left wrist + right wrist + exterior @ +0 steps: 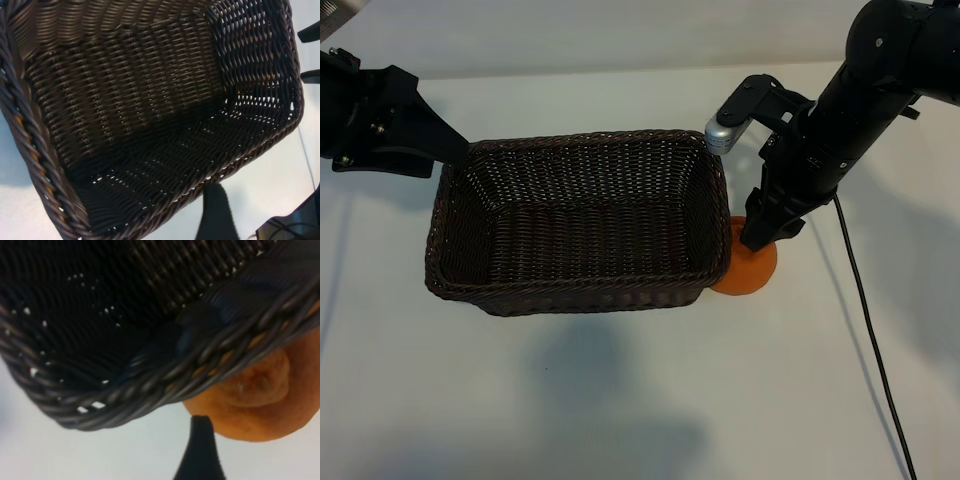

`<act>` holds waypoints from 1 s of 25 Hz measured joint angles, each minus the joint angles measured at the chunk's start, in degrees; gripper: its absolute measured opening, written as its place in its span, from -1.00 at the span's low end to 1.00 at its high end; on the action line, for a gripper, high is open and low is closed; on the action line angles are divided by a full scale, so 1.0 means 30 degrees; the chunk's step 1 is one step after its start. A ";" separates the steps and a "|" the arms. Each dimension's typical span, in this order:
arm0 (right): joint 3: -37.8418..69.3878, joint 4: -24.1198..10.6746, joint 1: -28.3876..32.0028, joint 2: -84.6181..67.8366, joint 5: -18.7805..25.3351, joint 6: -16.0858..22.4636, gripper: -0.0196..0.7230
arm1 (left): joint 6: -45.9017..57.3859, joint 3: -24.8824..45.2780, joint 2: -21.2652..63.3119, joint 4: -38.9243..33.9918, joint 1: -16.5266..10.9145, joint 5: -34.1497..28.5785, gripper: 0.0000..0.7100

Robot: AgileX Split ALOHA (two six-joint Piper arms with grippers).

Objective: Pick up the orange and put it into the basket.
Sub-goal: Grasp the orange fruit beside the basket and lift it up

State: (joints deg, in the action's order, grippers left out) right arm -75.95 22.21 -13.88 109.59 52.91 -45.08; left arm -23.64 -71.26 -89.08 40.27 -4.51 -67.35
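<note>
The dark brown wicker basket (580, 298) stands mid-table with nothing in it. The orange (748, 276) rests on the table against the basket's near right corner, partly tucked under the rim. My right gripper (761, 236) hangs just above the orange, open. In the right wrist view one black finger (201, 445) has its tip at the edge of the orange (260, 400), below the braided rim (165, 380). My left gripper (456, 150) is open at the basket's far left corner. One of its fingers (215, 215) shows outside the basket wall (30, 135).
A black cable (868, 310) runs from the right arm across the white table toward the front right. A silver camera housing (723, 132) juts from the right wrist over the basket's far right corner.
</note>
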 joint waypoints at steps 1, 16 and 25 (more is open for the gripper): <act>0.0000 0.0003 0.0000 0.0032 -0.0081 -0.0039 0.51 | 0.0000 0.0000 0.0000 0.0000 0.0000 0.0000 0.48; 0.0000 -0.0635 0.0000 0.0038 -0.0375 -0.0210 0.50 | 0.0000 0.0000 0.0000 0.0000 0.0000 0.0000 0.48; 0.0000 -0.0615 0.0000 0.0966 -0.0390 -0.0193 0.50 | 0.0000 0.0000 0.0000 0.0000 0.0000 0.0000 0.48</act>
State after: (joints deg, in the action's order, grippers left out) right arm -75.95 20.37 -13.88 112.48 51.74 -45.65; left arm -23.64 -71.26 -89.08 40.27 -4.51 -67.35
